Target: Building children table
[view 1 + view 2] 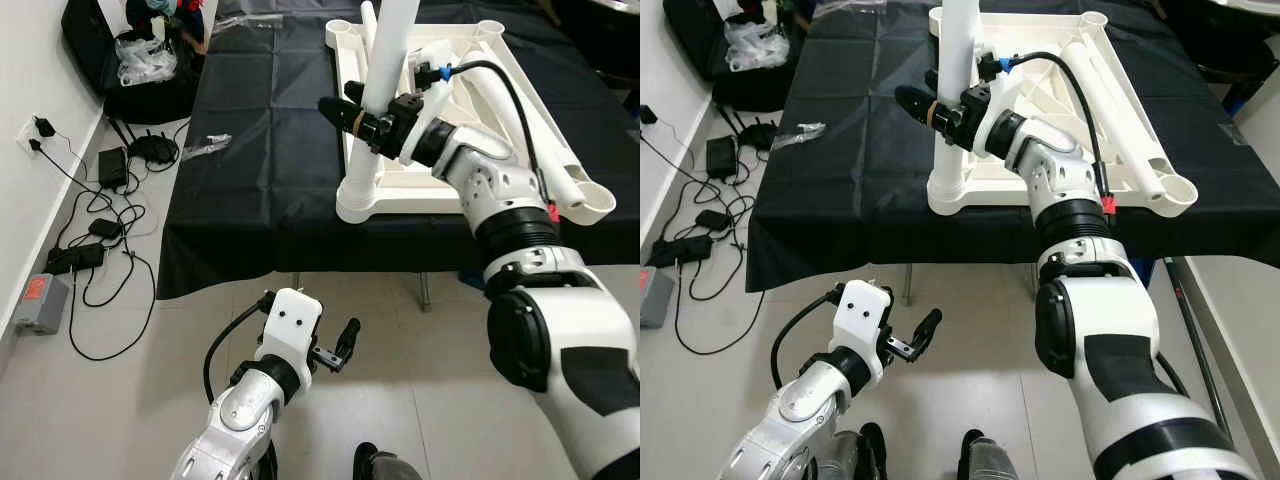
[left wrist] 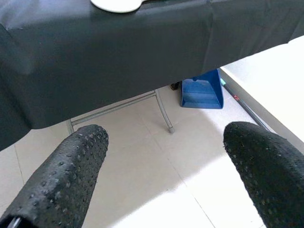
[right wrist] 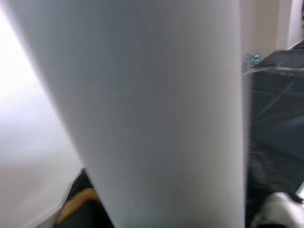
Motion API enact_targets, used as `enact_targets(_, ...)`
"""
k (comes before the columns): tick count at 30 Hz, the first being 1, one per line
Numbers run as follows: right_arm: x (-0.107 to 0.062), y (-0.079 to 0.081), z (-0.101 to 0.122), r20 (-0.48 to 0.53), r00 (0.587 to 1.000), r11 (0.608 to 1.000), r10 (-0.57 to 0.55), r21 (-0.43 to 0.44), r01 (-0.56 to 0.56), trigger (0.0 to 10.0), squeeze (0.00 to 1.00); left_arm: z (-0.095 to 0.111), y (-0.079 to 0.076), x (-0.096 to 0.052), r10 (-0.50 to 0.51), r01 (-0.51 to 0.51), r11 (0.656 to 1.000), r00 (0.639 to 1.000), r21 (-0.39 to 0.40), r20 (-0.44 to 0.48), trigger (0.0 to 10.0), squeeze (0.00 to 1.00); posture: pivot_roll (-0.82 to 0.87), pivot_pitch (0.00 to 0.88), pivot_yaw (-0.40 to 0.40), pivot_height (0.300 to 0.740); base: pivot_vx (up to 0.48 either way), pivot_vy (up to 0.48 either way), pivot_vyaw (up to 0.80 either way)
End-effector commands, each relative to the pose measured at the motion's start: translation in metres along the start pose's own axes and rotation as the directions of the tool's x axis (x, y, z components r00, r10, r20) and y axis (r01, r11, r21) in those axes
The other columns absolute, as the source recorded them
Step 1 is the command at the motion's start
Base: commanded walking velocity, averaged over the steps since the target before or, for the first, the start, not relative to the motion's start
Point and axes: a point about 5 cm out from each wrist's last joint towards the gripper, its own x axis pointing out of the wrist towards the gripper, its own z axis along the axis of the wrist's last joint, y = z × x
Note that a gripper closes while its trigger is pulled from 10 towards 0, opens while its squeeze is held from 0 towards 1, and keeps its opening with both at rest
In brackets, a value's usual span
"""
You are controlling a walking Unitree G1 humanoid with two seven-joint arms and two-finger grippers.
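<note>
A white plastic children's table top (image 1: 520, 110) lies upside down on a black cloth-covered work table (image 1: 260, 160), with one round white plastic leg (image 1: 385, 70) standing upright in the corner socket (image 1: 362, 192) nearest the robot's left. Left of that corner socket and well below it, over the pale tiled floor (image 1: 120, 400), the left gripper (image 1: 340, 352) hangs idle in front of the black cloth's hanging edge, its two black fingers spread with nothing between them. To the left of the work table, black cables and chargers (image 1: 100, 215) trail along the wall. At the socket itself, the right gripper (image 1: 352, 116) is pinched on the white leg a little above the socket's rim, fingers pointing toward the robot's left; the wrist view is taken up by the leg's white surface at close range. The right arm reaches forward over the near edge of the table top, elbow bent and wrist turned inward. The leg looks slightly tilted, so the likeliest fault is a leg that binds or sits crooked if pressed down off-axis. With the other arm low and nothing bracing the table top, a sideways push could also slide the whole piece across the smooth cloth, or toward the near edge where this corner already sits close.
</note>
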Motion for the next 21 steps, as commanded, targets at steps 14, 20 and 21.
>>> enact_targets(14,-0.003,-0.013,0.000,0.023,0.971,0.969,-0.236,-0.066,0.237,0.0,0.00,-0.002,-0.002,-0.001,0.003,-0.003,1.000,1.000,-0.004,-0.014,10.0,0.00,0.16,0.259,-0.044,0.740,0.000,0.000,0.00)
enact_targets(20,-0.017,-0.027,-0.011,0.024,0.800,0.796,-0.599,-0.093,0.599,0.0,0.00,-0.002,-0.001,-0.001,0.000,0.000,1.000,1.000,-0.002,-0.016,10.0,0.00,0.15,0.254,-0.039,0.740,0.000,0.000,0.00)
enact_targets(21,-0.026,-0.030,-0.014,0.046,0.659,0.655,-0.750,-0.077,0.751,0.0,0.00,-0.003,-0.001,-0.001,-0.001,0.001,1.000,1.000,0.000,-0.017,10.0,0.00,0.15,0.246,-0.040,0.740,0.000,0.000,0.00)
